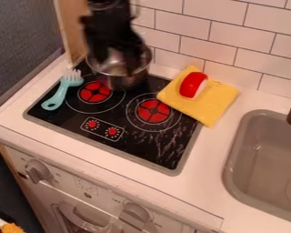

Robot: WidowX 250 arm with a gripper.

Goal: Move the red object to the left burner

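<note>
The gripper hangs at the upper left, over the metal pot, with its fingers apart and open. The red object, which has a white side, lies on the yellow cloth to the right of the stove, well to the right of the gripper. The left burner shows red on the black stovetop, just in front and to the left of the pot. Part of the pot's inside is hidden behind the gripper.
The metal pot stands at the stove's back. A teal brush lies along the stove's left side. The right burner is near the cloth. A grey sink with a dark faucet is at the right, and a tiled wall rises behind.
</note>
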